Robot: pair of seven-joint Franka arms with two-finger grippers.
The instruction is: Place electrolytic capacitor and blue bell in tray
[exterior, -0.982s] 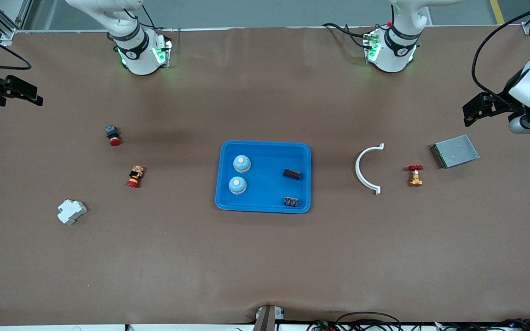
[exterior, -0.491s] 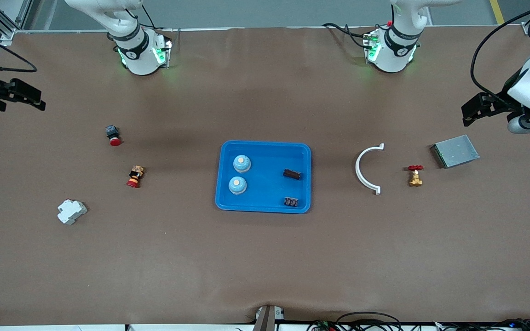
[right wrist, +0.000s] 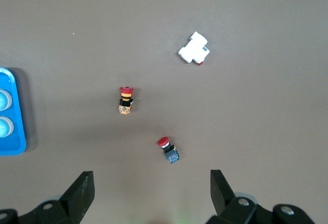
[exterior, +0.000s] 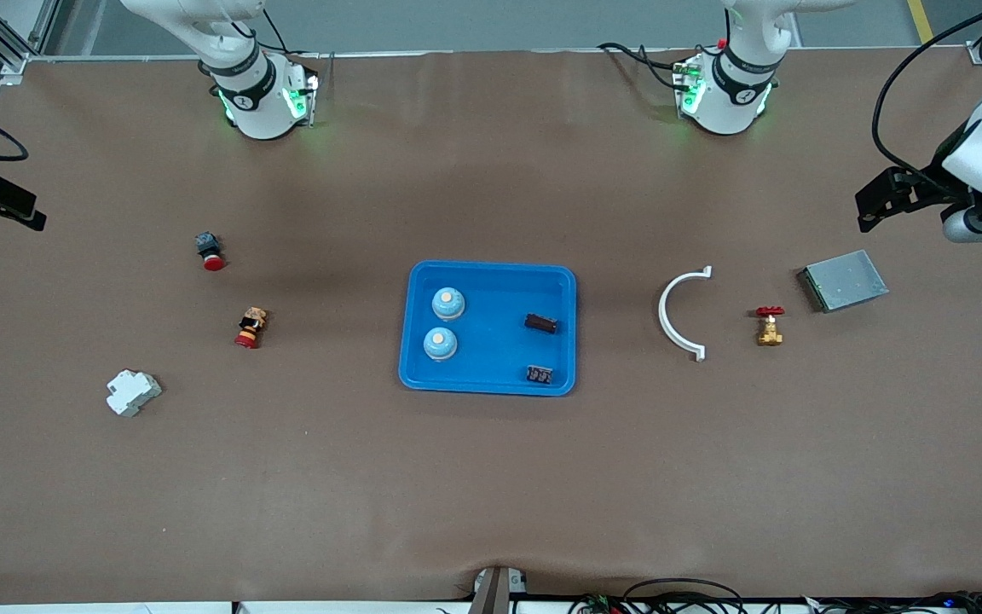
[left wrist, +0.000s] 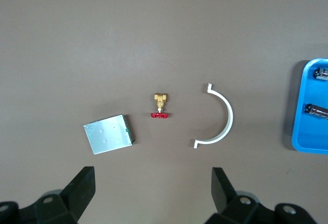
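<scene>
While both arms hang high at the ends of the bench, the left gripper (left wrist: 152,196) has its fingers (left wrist: 82,188) spread wide with nothing between them, over bare bench at the left arm's end, near the grey metal box (exterior: 845,280). The right gripper (right wrist: 151,196) likewise has its fingers (right wrist: 83,189) wide apart and empty, over the right arm's end of the bench.

Well apart from both sets of fingers, the tray (exterior: 491,273) lies at the middle of the bench. Inside it sit two blue bells (exterior: 448,303), one nearer the front camera than the other, at the side toward the right arm. Two dark capacitors (exterior: 540,323) lie in it toward the left arm's side.

Between the tray and the metal box lie a white curved clamp (exterior: 677,315) and a brass valve (exterior: 769,328). Toward the right arm's end lie a red push button (exterior: 209,251), a second button (exterior: 250,327) and a white breaker (exterior: 132,392).
</scene>
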